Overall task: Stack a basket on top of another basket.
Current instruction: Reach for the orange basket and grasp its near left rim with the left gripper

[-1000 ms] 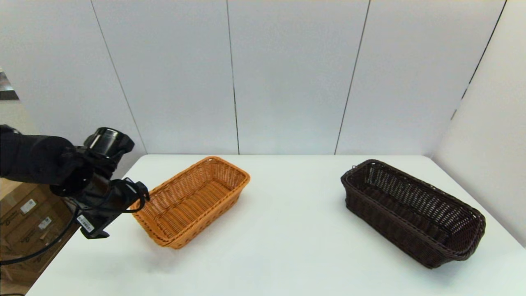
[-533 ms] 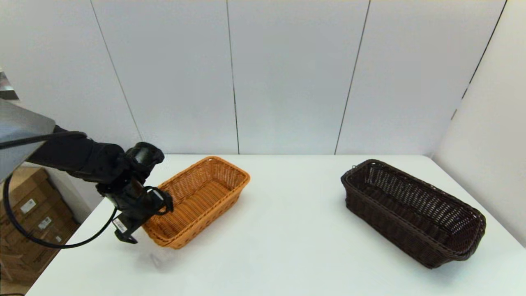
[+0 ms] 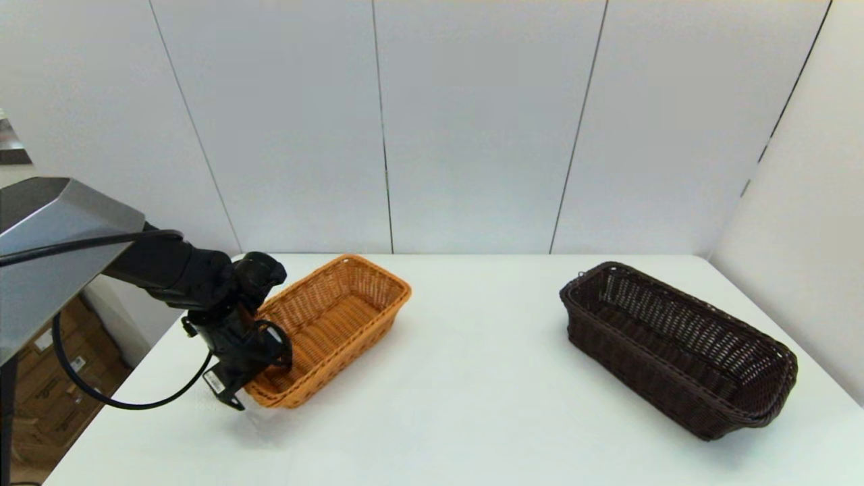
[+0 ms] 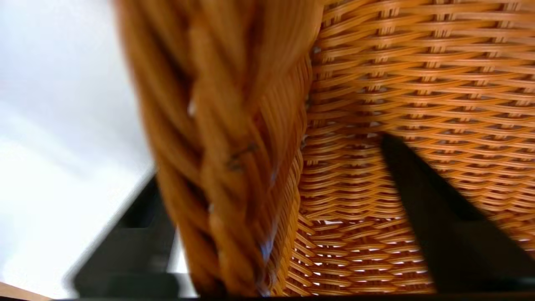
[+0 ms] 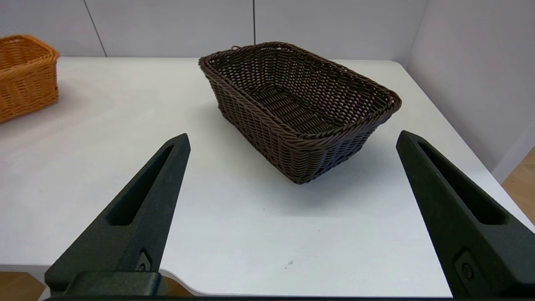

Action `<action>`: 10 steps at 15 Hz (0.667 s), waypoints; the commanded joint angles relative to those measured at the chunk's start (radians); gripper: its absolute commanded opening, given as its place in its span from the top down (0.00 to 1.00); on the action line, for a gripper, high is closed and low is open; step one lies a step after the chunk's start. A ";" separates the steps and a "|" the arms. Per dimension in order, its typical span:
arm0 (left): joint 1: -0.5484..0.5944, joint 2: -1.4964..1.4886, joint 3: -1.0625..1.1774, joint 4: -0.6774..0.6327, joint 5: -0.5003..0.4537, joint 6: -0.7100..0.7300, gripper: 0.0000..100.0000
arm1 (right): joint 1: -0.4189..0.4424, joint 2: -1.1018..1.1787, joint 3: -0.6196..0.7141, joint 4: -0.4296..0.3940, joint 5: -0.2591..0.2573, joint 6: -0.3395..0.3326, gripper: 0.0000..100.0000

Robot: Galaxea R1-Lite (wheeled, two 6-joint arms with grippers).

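Note:
The orange-tan basket lies on the left of the white table. My left gripper is at its near left end. In the left wrist view the left gripper is open and straddles the braided rim, with one finger outside the wall and the other finger inside the basket. The dark brown basket stands apart at the right, untouched. My right gripper is open in front of the dark brown basket, near the table's front edge and out of the head view.
Grey wall panels close the back and right of the table. Cardboard boxes stand on the floor past the left edge. A wide strip of bare table separates the two baskets.
My left arm has swung right and down from beside the table's left edge to the orange-tan basket's near end, where its fingers now sit astride the rim. The dark brown basket has not moved.

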 commanded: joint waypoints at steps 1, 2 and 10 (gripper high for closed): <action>-0.001 0.006 -0.003 0.003 0.000 -0.005 1.00 | 0.000 0.001 0.000 0.000 0.000 -0.001 0.00; -0.001 0.005 -0.003 0.003 0.000 -0.005 1.00 | 0.000 0.001 0.000 0.000 0.000 -0.001 0.00; 0.002 -0.048 0.001 0.003 -0.013 -0.007 1.00 | 0.000 0.001 0.000 0.000 0.000 -0.002 0.00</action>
